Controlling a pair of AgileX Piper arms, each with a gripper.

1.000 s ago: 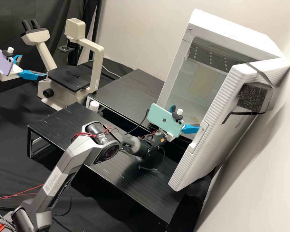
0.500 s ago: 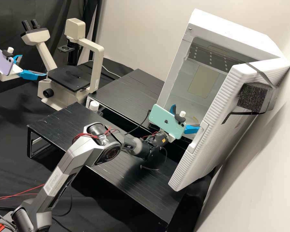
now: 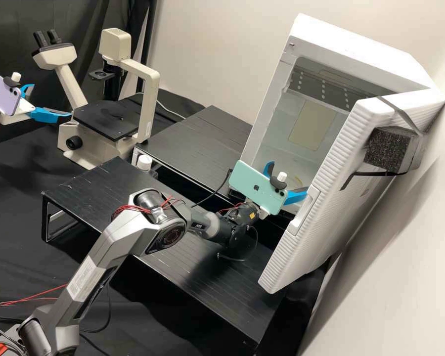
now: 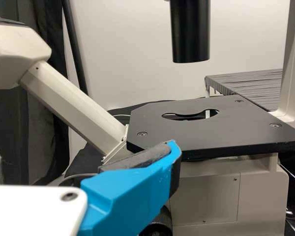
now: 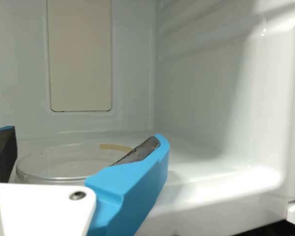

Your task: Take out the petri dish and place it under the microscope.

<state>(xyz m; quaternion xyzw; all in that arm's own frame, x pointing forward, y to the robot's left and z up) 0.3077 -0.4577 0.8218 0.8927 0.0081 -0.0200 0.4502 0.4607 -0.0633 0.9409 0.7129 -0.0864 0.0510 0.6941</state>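
Petri dish (image 5: 64,162) (a clear one) ahead of right pincer (image 3: 288,179).

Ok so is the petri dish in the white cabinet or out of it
In: the right wrist view shows the petri dish inside the white cabinet, its pale back wall beyond.

White-capped bottle (image 3: 144,162) between low black stand (image 3: 94,193) and second black stand (image 3: 198,141); dark curtain (image 3: 10,29) hangs beside pale wall (image 3: 207,49).

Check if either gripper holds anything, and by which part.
Nothing held. The right gripper has its jaws open at the petri dish on the cabinet floor; the left gripper is open too.
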